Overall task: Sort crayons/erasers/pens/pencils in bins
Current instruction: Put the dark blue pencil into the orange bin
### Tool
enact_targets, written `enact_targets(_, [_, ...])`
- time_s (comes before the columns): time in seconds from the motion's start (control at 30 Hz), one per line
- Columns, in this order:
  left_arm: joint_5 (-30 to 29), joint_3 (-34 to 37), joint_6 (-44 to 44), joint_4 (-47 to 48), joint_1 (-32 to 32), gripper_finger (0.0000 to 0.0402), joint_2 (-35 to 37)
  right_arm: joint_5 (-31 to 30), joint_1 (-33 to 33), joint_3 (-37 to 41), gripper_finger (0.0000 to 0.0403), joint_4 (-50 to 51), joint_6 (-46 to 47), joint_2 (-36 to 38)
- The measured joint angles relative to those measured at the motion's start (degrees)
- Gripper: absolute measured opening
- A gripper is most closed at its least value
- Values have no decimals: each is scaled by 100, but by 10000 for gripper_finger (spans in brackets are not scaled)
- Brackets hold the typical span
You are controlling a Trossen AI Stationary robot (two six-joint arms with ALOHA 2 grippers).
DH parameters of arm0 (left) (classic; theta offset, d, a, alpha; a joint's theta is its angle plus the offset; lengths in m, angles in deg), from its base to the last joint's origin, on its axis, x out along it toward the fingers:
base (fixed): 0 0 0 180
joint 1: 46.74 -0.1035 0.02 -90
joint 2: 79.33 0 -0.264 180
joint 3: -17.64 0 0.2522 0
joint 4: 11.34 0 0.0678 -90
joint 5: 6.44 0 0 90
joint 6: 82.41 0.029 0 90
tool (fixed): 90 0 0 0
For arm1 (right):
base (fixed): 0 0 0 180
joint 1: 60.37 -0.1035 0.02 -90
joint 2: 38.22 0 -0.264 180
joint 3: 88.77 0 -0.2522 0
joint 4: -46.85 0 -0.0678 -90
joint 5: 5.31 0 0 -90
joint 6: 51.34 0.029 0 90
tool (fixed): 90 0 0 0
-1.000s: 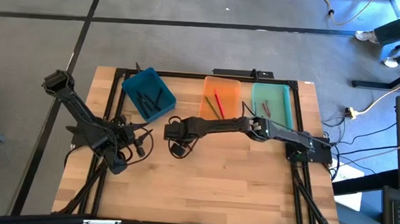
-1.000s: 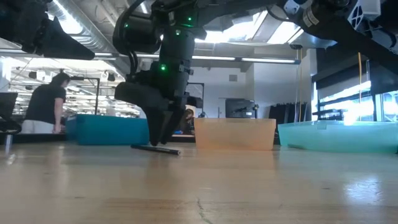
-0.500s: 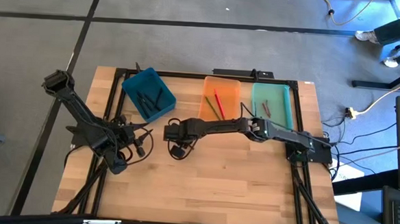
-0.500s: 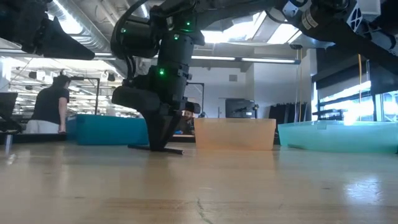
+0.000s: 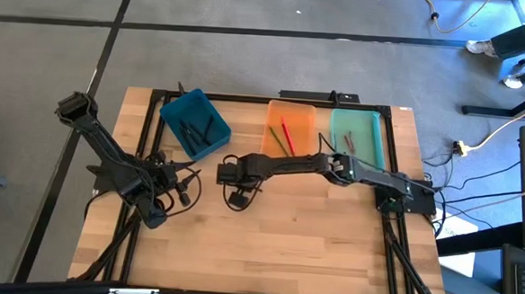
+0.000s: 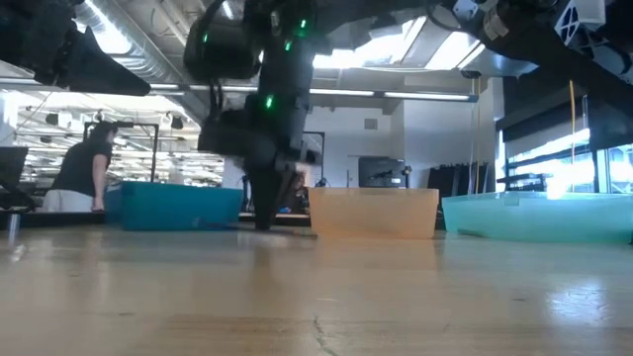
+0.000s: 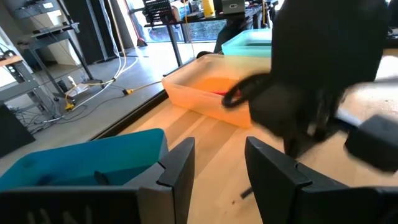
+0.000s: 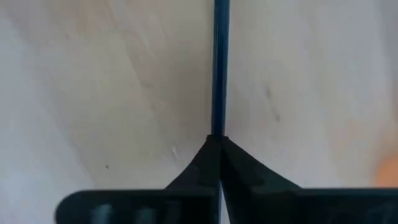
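My right gripper (image 5: 228, 172) reaches across the middle of the table and is shut on a thin dark pen (image 8: 219, 68) just above the wood. In the low view the gripper (image 6: 262, 220) stands just right of the teal bin (image 5: 195, 123), which holds dark sticks. The orange bin (image 5: 288, 130) holds red and green sticks. A reddish stick lies in the mint bin (image 5: 356, 138). My left gripper (image 7: 217, 165) waits open at the table's left, facing the bins. My right gripper pinches the pen between its two fingertips (image 8: 205, 152), coming from above and pointing down. The pen's shaft (image 8: 219, 121) runs straight out past the tips; the rest is hidden behind the fingers. It lies about level at the table top (image 6: 292, 231); whether it is clear, I cannot tell.
A black cable loop (image 5: 235, 200) hangs from my right gripper. The three bins stand in a row along the far edge. Bare wood fills the near half of the table (image 5: 266, 246). A person (image 6: 84, 168) stands in the room beyond.
My right gripper has shut on the pen that lay on the table. It has then shifted a little toward the table's right edge and risen slightly. The pen has moved with it from where it lay.
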State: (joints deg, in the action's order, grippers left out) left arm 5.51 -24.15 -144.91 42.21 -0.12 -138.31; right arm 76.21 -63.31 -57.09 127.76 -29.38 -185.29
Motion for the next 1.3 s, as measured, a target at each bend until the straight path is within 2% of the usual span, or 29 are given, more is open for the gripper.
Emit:
enact_targets(0.13, [17,0,4,0,2,135,0,-105,96,-7,6,450,29,622])
enact_targets(0.3, [92,2,2,2,2,135,0,-1001,254,3,7,1216,222,1196])
enact_targets(0.47, [68,2,2,0,2,135,0,-1153,421,-39,8,1506,901,1742])
enact_targets(0.57, [63,2,-2,-2,2,135,0,-1100,427,-5,28,1403,873,1593])
enact_targets(0.73, [74,2,-11,-39,2,135,0,-741,97,-15,59,1107,694,1281])
enact_targets(0.87, [108,2,-9,-57,2,135,0,-744,-229,-7,75,705,761,936])
enact_targets(1.03, [108,2,-10,-78,2,135,0,-501,-585,-12,83,382,745,449])
enact_targets(1.3, [89,2,-9,-135,-25,135,0,-36,-651,-15,84,467,630,1])
